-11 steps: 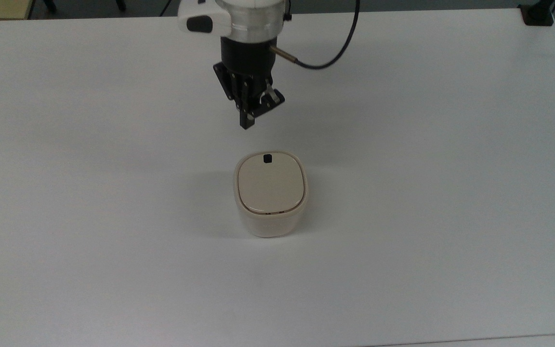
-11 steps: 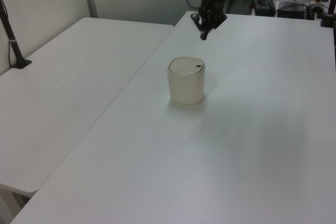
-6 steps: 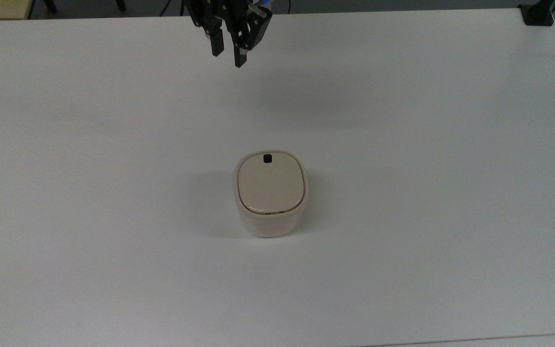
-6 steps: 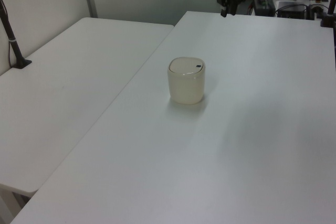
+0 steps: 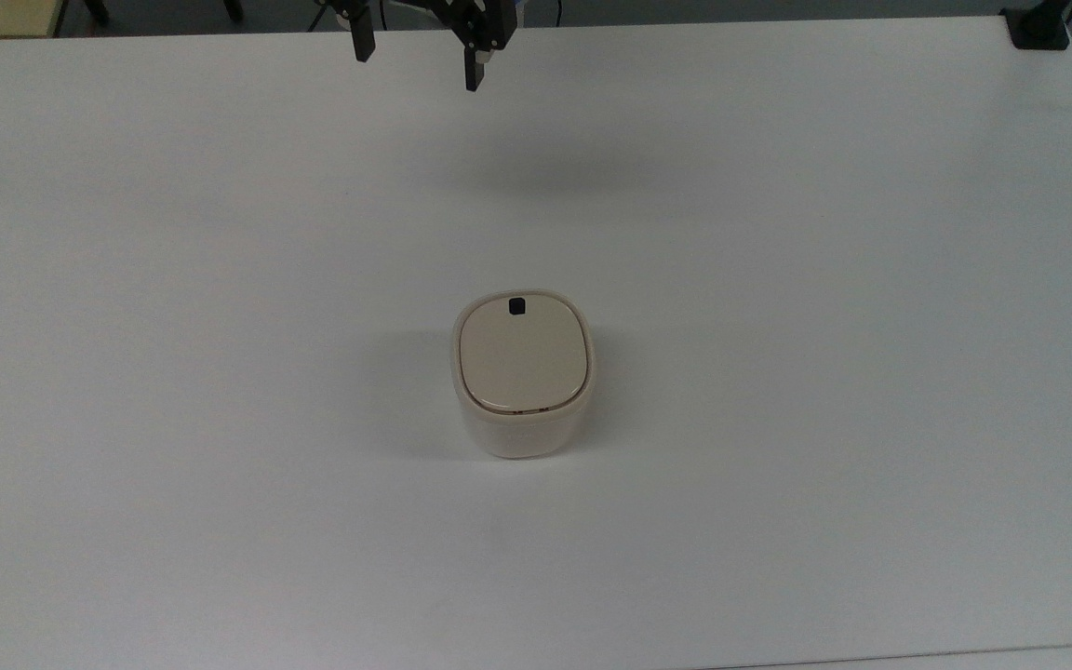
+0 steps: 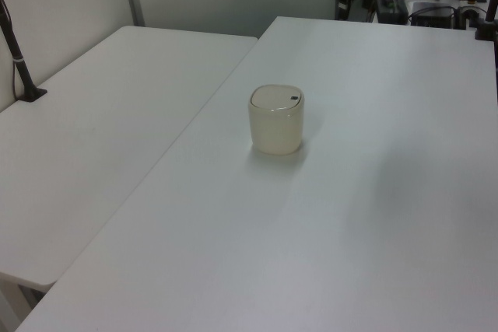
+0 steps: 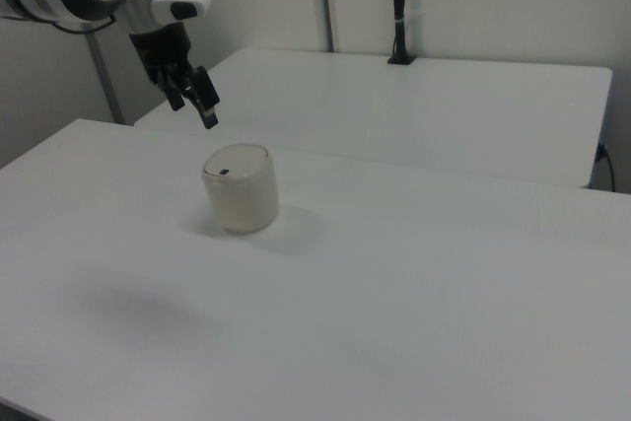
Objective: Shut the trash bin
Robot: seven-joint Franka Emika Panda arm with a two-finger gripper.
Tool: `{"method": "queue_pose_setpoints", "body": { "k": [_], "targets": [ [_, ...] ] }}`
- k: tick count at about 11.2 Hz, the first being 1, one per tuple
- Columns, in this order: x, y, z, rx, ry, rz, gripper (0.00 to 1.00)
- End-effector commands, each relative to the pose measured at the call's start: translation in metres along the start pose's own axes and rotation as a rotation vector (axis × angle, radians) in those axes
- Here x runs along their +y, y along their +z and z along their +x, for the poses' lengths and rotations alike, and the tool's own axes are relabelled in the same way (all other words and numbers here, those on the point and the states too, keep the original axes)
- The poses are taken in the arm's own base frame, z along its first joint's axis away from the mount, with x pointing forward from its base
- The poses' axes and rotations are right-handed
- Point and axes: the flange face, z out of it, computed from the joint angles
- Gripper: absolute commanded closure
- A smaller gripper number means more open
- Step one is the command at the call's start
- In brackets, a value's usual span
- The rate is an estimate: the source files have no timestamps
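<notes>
Item: small cream-white plastic trash bin (image 5: pixel 523 372), rounded-square in plan, with a flat beige lid (image 5: pixel 522 357) and a small black square button (image 5: pixel 516 305) on the far part of its rim in the top view. Position: upright near the middle of the white table (image 5: pixel 824 279), nothing touching it; in the left view it stands at (image 6: pixel 275 119), in the right view at (image 7: pixel 240 187). Lid state: lies flat and level inside the rim, so by appearance the bin already reads as closed. Handling, as judged: thin moulded plastic, probably empty and light, stiff in the wall but easy to shove or tip on the smooth tabletop; glossy sides likely slippery to a pinch. Where to act: no grasp of the body seems needed; a lid of this kind is best pressed straight down on its flat top, toward the near edge away from the button, with gentle force so that the bin does not slide. The black button is best avoided, since pressing it may release the lid. Tool: black two-finger gripper (image 5: pixel 415 42), raised and well apart from the bin, at the table's far edge in the top view; its fingers stand wide apart, holding nothing. In the right view the gripper (image 7: pixel 193 94) hangs up and to the right view's left of the bin.
</notes>
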Motion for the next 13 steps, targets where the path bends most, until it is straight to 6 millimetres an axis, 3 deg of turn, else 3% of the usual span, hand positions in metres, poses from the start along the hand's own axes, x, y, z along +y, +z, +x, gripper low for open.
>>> {"method": "queue_pose_setpoints", "body": {
  "k": [1,6,8,13],
  "targets": [
    [0.007,0.003,-0.007,-0.024,-0.182,-0.003,0.00],
    [0.036,-0.005,-0.007,-0.146,-0.384,-0.072,0.00],
    [0.036,-0.004,-0.012,-0.185,-0.373,-0.063,0.00],
    [0.040,-0.004,-0.003,-0.136,-0.262,0.038,0.00]
  ]
}}
